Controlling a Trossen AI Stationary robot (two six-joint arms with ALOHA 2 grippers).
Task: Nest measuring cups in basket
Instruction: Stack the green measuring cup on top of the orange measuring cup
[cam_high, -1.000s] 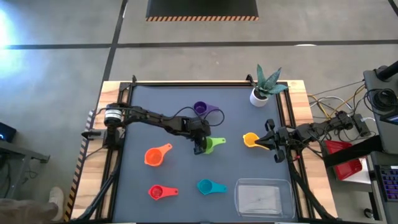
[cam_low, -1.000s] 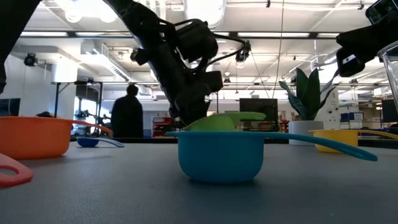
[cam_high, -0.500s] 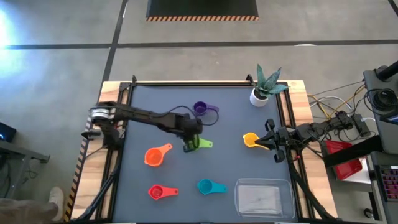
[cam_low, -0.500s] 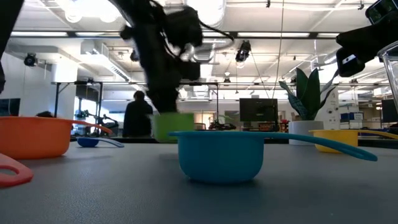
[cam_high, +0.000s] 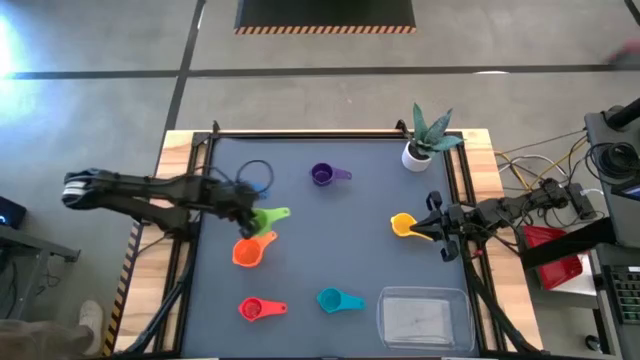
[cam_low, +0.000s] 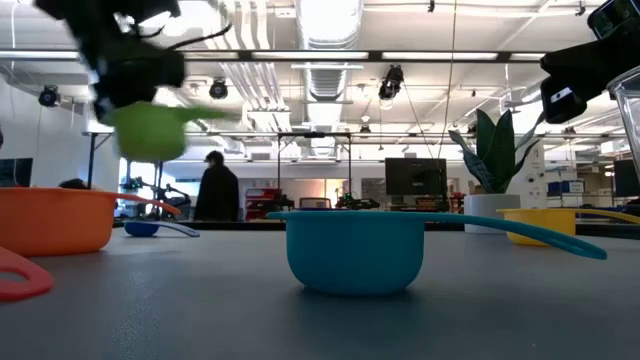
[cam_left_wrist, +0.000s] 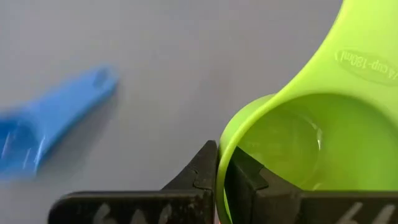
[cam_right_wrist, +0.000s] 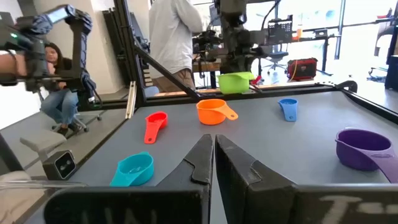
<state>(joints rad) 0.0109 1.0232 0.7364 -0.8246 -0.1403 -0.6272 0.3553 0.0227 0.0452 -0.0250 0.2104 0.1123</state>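
My left gripper (cam_high: 254, 219) is shut on a green measuring cup (cam_high: 270, 217), which hangs above the table's left half (cam_low: 150, 130), just over an orange cup (cam_high: 247, 251). A blue cup (cam_left_wrist: 43, 127) lies on the mat beyond it. The purple (cam_high: 322, 175), red (cam_high: 251, 308), teal (cam_high: 331, 298) and yellow (cam_high: 402, 225) cups stand on their bases. My right gripper (cam_high: 431, 229) is shut, high above the yellow cup's handle, touching nothing. The clear basket (cam_high: 422, 316) sits at the near right. My left gripper pinches the green cup's bowl wall (cam_left_wrist: 221, 146) at the rim, on the side away from the handle, with one finger inside the bowl and one outside. The fingers come from above, pointing down. The cup is lifted clear of the table, its mouth up and its handle (cam_left_wrist: 348, 56) pointing away.
A white plant pot (cam_high: 417, 153) stands at the far right corner. Raised black rails (cam_high: 200, 150) run along the mat's edges. A person (cam_low: 215, 190) and equipment show in the room beyond the table.
My left gripper has taken the green cup up off the mat near the table's middle and carried it toward the left edge. The cup now hangs clear above the orange cup. The blue cup is still largely hidden under the arm.
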